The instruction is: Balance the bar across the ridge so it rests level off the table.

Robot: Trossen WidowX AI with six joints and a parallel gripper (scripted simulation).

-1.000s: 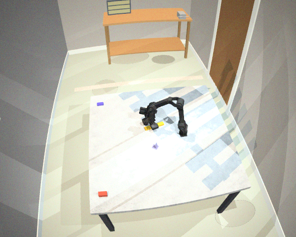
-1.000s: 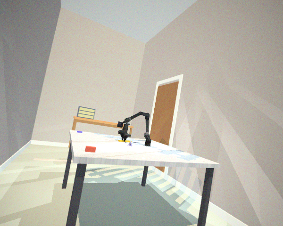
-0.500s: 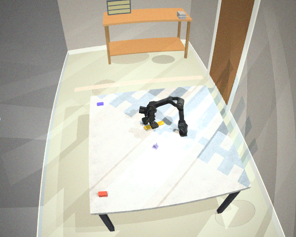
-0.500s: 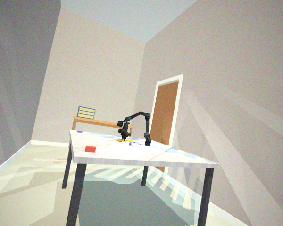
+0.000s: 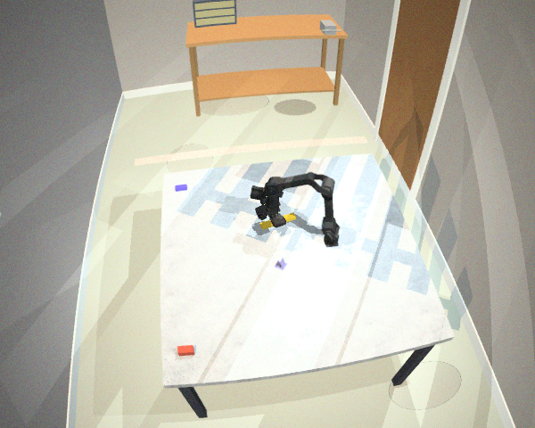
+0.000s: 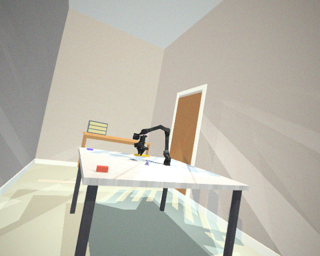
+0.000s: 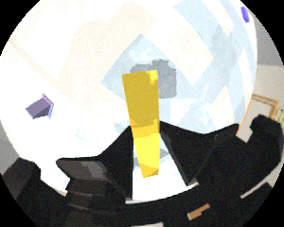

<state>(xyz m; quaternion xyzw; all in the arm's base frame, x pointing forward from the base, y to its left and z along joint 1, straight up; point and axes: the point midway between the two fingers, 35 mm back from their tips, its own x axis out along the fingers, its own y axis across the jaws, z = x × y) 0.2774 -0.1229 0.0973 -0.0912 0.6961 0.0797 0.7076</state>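
The yellow bar [image 5: 290,217] [image 6: 146,156] [image 7: 142,101] is held near its middle and hangs a little above the table, roughly level, with its shadow apart from it. My gripper [image 5: 278,221] [image 6: 140,154] [image 7: 145,127] is shut on the bar, one finger on each long side. The small purple ridge [image 5: 281,264] [image 6: 147,162] [image 7: 40,107] stands on the table, nearer to the top view than the bar, and lies left of the bar in the wrist view. Nothing rests on the ridge.
The white table [image 5: 231,317] [image 6: 127,176] carries a red block [image 5: 185,350] [image 6: 102,168] at its near left corner and a blue-purple block [image 5: 180,187] [image 6: 89,149] [image 7: 245,14] at its far left. The arm's base stands right of the bar.
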